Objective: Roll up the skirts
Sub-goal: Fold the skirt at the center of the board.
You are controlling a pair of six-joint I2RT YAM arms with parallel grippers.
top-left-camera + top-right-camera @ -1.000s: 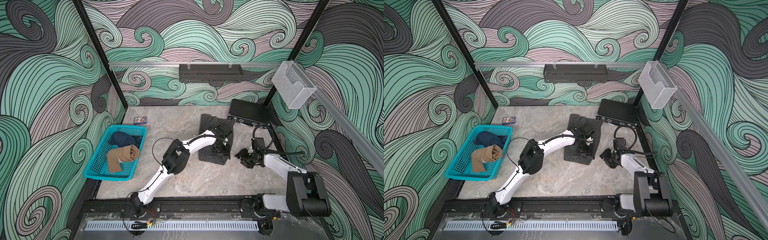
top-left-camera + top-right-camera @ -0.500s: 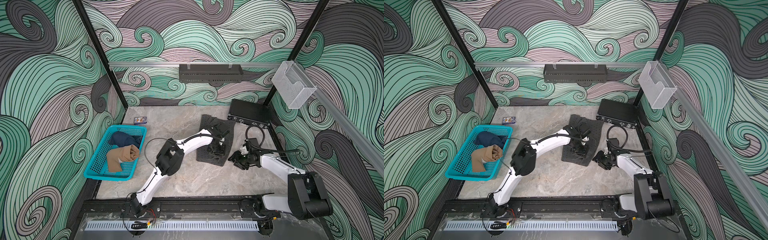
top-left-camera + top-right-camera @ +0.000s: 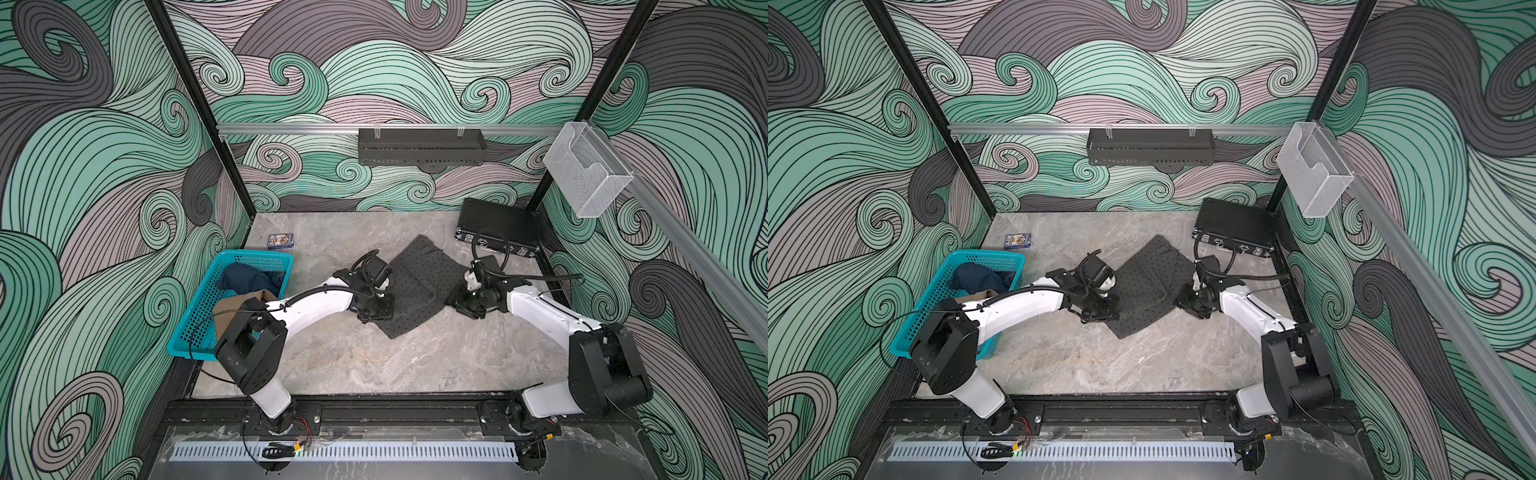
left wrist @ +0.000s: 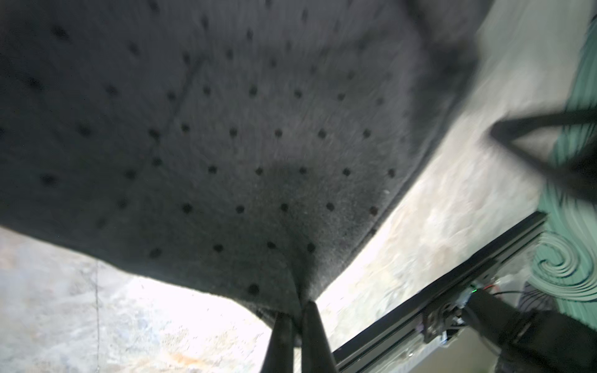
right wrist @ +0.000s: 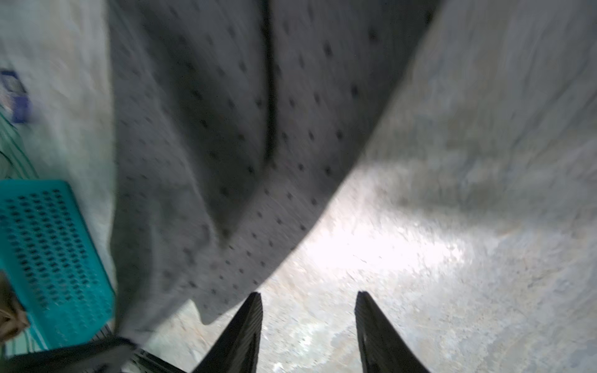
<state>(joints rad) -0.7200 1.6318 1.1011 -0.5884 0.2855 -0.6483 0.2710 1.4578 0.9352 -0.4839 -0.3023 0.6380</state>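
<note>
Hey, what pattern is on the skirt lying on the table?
The skirt is dark grey with small black dots, clearest in the left wrist view.

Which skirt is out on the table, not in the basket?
The dark grey dotted skirt: it lies on the table, its edge pinched by the left gripper. The denim skirt and tan skirt sit in the basket.

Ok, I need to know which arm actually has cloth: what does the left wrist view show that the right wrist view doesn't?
Left wrist only: the left gripper shut on a corner of the dotted grey skirt, and the black frame rail. Right wrist only: the right gripper open over bare table, nothing between its jaws, plus the teal basket and a small blue box. Both: the skirt and the table.
</note>
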